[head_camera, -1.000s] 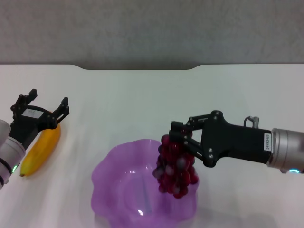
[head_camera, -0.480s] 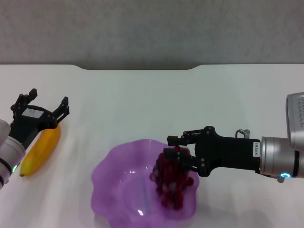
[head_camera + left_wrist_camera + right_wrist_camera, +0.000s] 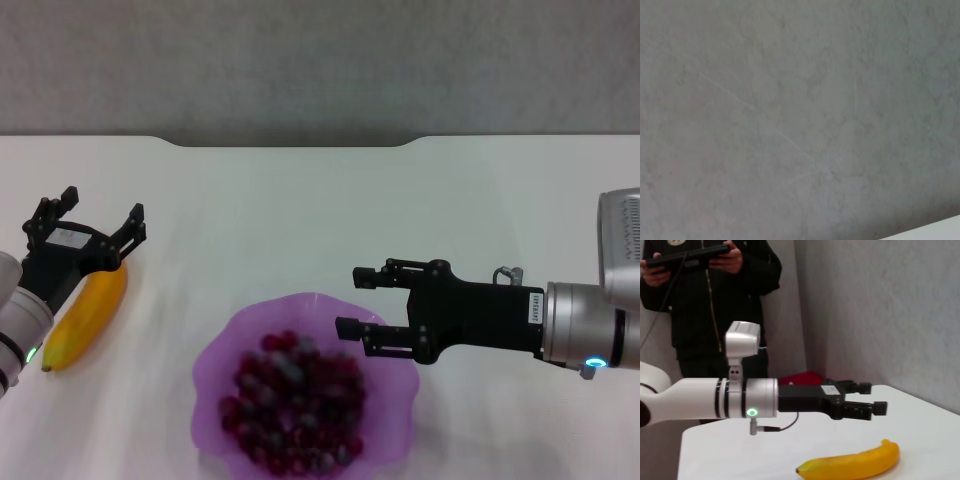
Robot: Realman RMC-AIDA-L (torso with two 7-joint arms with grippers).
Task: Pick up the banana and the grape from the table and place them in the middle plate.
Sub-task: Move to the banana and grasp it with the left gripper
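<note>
The grape bunch [image 3: 292, 405] lies spread inside the purple middle plate [image 3: 215, 360] at the front centre of the white table [image 3: 300, 220]. My right gripper [image 3: 360, 300] is open and empty, well above the plate's right rim. The banana [image 3: 87, 314] lies on the table at the left and also shows in the right wrist view [image 3: 852, 464]. My left gripper [image 3: 88, 222] is open, hovering over the banana's far end, and shows in the right wrist view [image 3: 872, 398] above the banana.
The table's far edge has a notch [image 3: 290, 142] before a grey wall. A person in black [image 3: 715, 300] holding a tablet stands beyond the left arm in the right wrist view. The left wrist view shows grey wall and a corner of the white table.
My right gripper opened and let go of the grape bunch, which dropped into the purple plate and spread out. The gripper sits slightly lower. The left arm has not moved.
</note>
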